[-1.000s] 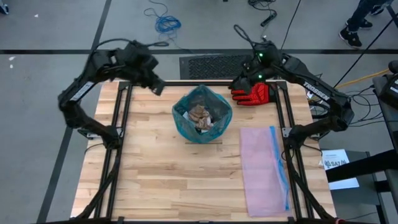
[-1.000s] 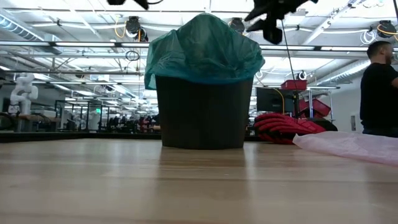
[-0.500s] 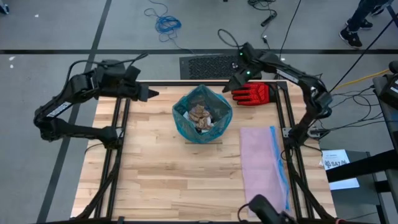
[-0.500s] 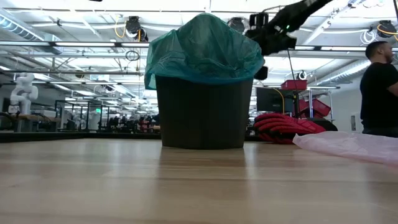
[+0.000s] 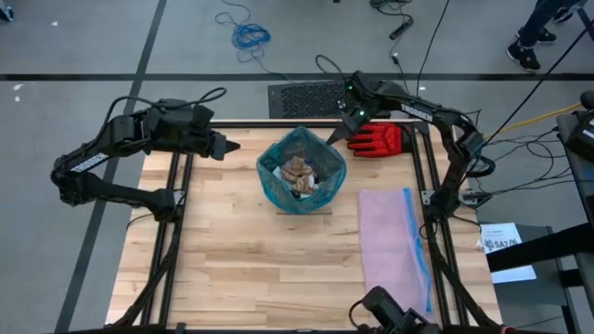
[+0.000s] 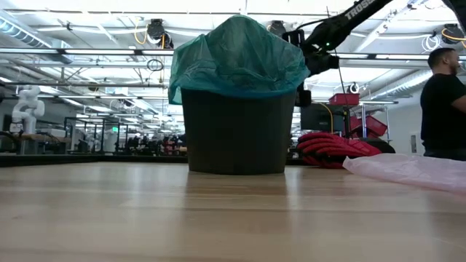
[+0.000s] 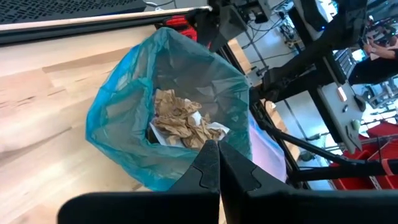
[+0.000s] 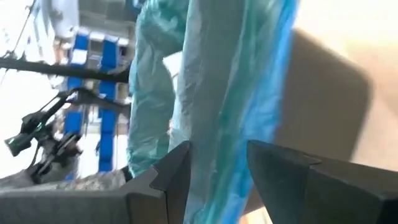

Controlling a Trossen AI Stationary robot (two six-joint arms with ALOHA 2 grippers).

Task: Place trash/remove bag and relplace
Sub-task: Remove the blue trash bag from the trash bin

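High view: teal bag (image 5: 302, 173) lines the bin mid-desk (image 5: 232, 241), brown paper trash (image 5: 298, 171) inside. Right tool (image 5: 332, 137) at the bag's far-right rim; left tool (image 5: 229, 147) apart, off the bin's left.

Right wrist view alone: fingers (image 8: 283, 171) parted, teal film between them, contact unclear.

Left wrist view: tool pinched closed, empty.

Low view: dark bin (image 6: 238, 131), red glove (image 6: 331, 149), pink bag (image 6: 411, 171), person (image 6: 443, 102) beyond.
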